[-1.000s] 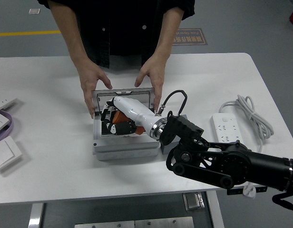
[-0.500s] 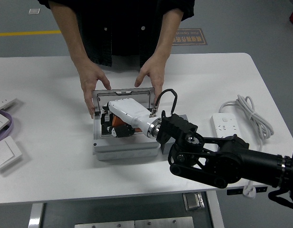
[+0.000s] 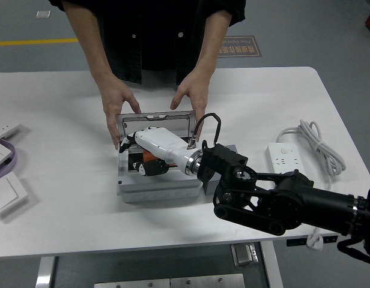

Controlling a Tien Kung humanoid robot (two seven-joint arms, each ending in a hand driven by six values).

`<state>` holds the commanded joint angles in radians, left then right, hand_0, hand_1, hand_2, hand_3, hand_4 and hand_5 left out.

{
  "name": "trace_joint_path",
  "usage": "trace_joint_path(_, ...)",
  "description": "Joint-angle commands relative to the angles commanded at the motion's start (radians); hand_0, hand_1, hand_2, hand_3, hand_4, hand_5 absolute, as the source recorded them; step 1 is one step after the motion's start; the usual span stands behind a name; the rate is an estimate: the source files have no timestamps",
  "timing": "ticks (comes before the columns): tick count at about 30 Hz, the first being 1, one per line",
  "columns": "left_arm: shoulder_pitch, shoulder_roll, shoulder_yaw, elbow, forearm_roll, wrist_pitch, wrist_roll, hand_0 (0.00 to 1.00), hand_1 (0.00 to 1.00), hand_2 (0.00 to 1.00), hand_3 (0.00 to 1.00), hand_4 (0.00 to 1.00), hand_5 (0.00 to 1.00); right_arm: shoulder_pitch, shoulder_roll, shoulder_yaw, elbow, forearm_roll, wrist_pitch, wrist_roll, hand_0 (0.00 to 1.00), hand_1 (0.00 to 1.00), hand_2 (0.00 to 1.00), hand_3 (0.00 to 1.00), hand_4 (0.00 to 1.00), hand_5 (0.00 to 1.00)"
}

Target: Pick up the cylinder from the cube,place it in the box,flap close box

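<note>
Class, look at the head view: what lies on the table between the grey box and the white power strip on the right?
In the head view, the robot's right arm crosses between the box and the power strip; a grey block also stands there, right beside the box.

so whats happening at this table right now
The robot's right hand, white-shelled with black fingers, reaches into the open grey box on the white table, its fingers around an orange cylinder. A person across the table steadies the box's raised lid with both hands. The left arm is out of view.
</note>
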<state>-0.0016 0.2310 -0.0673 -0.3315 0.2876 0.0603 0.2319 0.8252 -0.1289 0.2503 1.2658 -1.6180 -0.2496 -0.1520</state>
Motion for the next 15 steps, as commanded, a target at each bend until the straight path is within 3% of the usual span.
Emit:
trace_joint_path(2,0.0,0.001,0.0,0.0,0.0,0.0,0.0,0.622,0.592,0.605,0.652,0.742,0.295,0.0,0.0,0.0,-0.001,0.005,-0.004,0.005,0.856,0.742,0.742,0.711,0.419,0.183)
trace_joint_path(3,0.0,0.001,0.0,0.0,0.0,0.0,0.0,0.623,0.593,0.605,0.651,0.742,0.295,-0.001,-0.001,0.0,-0.001,0.008,-0.007,0.008,0.865,0.749,0.751,0.717,0.534,0.261)
trace_joint_path(8,0.0,0.0,-0.003,0.001,0.002,-0.001,0.0,0.623,0.593,0.605,0.651,0.742,0.295,-0.012,-0.012,0.011,0.01,0.08,-0.041,0.05,0.865,0.749,0.751,0.717,0.534,0.261)
trace_joint_path(9,0.0,-0.001,-0.004,0.0,0.003,-0.001,0.0,0.623,0.593,0.606,0.651,0.742,0.295,-0.017,-0.018,0.018,0.02,0.106,-0.049,0.064,0.867,0.748,0.753,0.729,0.674,0.274)
trace_joint_path(15,0.001,-0.004,-0.01,0.001,0.004,-0.002,0.0,0.623,0.594,0.606,0.651,0.742,0.295,-0.039,-0.076,0.058,0.119,0.302,-0.073,0.145,0.856,0.739,0.743,0.721,0.68,0.256)
